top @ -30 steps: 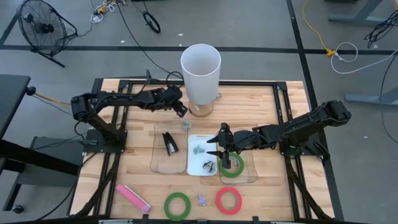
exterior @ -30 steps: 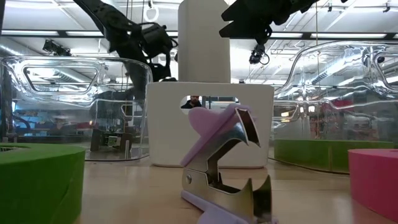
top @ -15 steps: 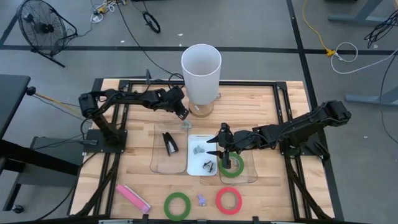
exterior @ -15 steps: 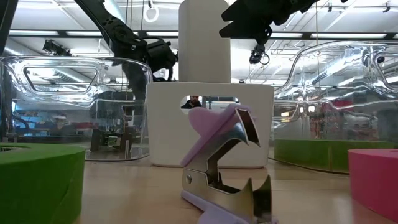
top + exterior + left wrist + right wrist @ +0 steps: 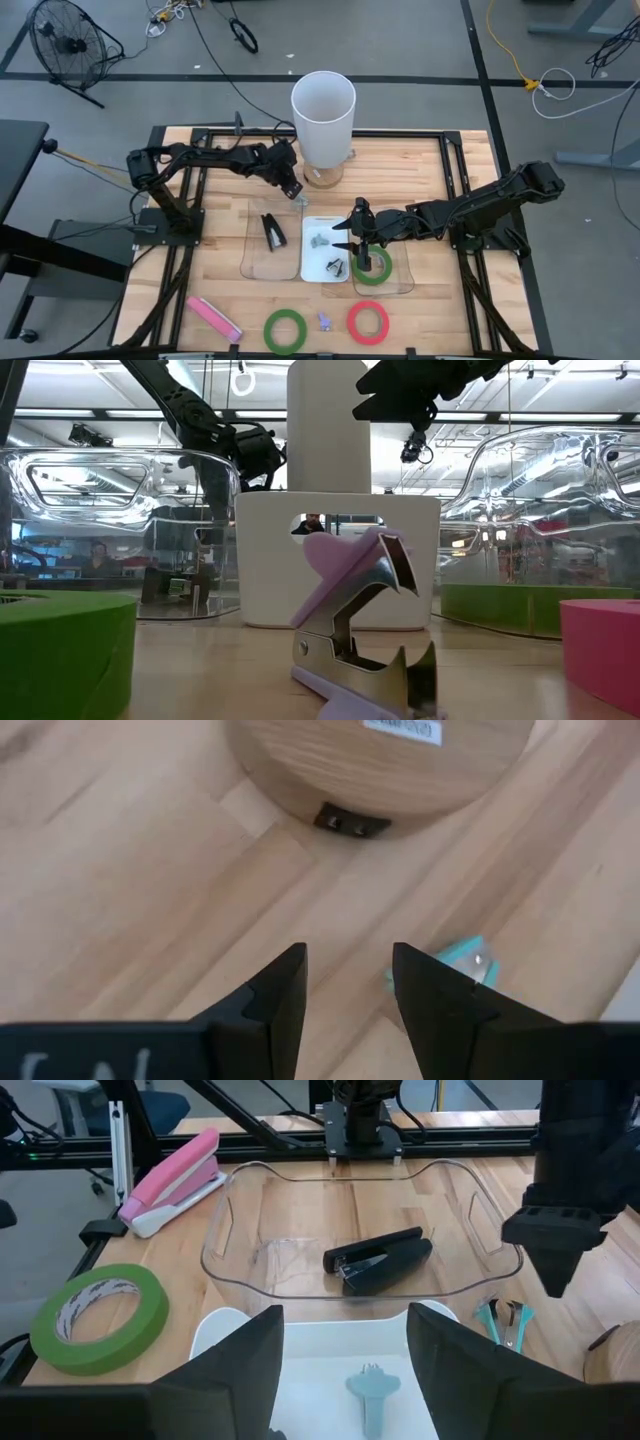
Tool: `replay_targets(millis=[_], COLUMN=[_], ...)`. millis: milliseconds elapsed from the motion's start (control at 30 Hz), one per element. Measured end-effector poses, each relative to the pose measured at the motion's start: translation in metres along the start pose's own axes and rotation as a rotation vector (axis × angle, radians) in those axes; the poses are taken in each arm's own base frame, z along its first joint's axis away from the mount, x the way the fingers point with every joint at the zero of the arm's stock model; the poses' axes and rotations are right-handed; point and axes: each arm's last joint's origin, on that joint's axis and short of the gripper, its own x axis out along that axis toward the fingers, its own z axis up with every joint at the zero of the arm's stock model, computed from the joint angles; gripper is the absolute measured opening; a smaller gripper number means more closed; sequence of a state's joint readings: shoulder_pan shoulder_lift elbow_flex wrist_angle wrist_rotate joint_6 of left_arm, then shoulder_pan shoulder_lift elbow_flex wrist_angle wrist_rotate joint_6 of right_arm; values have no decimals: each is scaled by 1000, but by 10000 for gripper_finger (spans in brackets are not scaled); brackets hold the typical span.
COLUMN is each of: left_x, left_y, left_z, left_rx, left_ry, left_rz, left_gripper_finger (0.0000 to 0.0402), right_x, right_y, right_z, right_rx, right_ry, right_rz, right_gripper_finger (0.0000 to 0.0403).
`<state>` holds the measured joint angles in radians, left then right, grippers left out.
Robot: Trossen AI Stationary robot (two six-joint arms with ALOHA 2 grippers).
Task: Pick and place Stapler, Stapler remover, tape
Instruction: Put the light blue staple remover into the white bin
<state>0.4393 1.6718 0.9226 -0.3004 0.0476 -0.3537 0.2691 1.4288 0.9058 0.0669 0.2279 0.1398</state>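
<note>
High view: both arms are seen over the wooden table [image 5: 440, 160].
A black stapler [image 5: 272, 230] is held in the clear tray [image 5: 252, 255] at centre; green tape [image 5: 285, 330] is seen at bottom centre. Left gripper [image 5: 293, 190] and right gripper [image 5: 350, 240] are both spread, nothing gripped.

The wooden table [image 5: 200, 270] carries three trays side by side at its middle — a clear tray [image 5: 272, 237], a white tray [image 5: 326, 250] and another clear tray [image 5: 385, 268]. A tall white cylinder [image 5: 323, 120] stands toward the back, a small teal stapler remover [image 5: 299, 200] just before it. Along the front edge lie a pink stapler [image 5: 213, 318], a green tape ring [image 5: 285, 330], a purple stapler remover [image 5: 324, 321] and a red tape ring [image 5: 368, 321].
</note>
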Motion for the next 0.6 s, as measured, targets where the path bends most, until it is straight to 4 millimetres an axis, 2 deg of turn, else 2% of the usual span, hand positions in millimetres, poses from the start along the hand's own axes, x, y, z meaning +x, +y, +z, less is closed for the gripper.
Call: replay_targets(millis=[333,600], left_x=[0,0], left_y=[7,3], left_z=[2,0], left_rx=[-13,-19], left_ry=[-33,19], left_rz=[107,-29], left_gripper_finger=[153,153], right_x=[0,0], right_y=[0,0], right_z=[0,0], right_rx=[0,-3], right_ry=[0,0], right_rz=[0,0], right_gripper_finger=[212,212])
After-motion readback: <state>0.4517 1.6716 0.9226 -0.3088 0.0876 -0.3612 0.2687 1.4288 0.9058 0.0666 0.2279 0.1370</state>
